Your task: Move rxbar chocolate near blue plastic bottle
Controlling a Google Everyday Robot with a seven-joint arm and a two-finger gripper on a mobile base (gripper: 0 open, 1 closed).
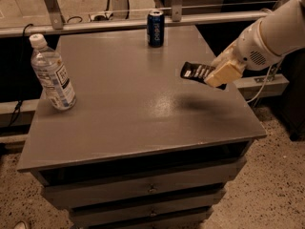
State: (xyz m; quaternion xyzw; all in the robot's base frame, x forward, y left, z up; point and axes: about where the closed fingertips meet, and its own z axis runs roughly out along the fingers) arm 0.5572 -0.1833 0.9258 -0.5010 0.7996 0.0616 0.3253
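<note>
Standing near the left edge of the desk [119, 123] is one water bottle [51, 75], clear with a white cap and a printed label. It rests on the grey top, well apart from everything else. Behind it a metal rail [95, 26] runs along the back of the desk, and a dark cable [19, 104] hangs down at the far left.

Farther right, at the back edge, one dark-blue soda can [155, 28] stands upright. It sits behind the straight line between the bottle and the snack bar, touching neither.

Right of centre, one black snack bar [193, 72] with white lettering hangs in the air above the desk, roughly level, its free end pointing left toward the bottle. A soft shadow [190, 104] lies on the top beneath it. The bar is far from the bottle, with most of the desk's width between them.

The single end effector [215, 76] is clenched on the bar's right end, one tan finger [223, 72] lying over the wrapper. Its white arm [271, 35] reaches in from the upper right, past the desk's right edge.

Below the top, two drawer knobs [151, 189] show on the front.
</note>
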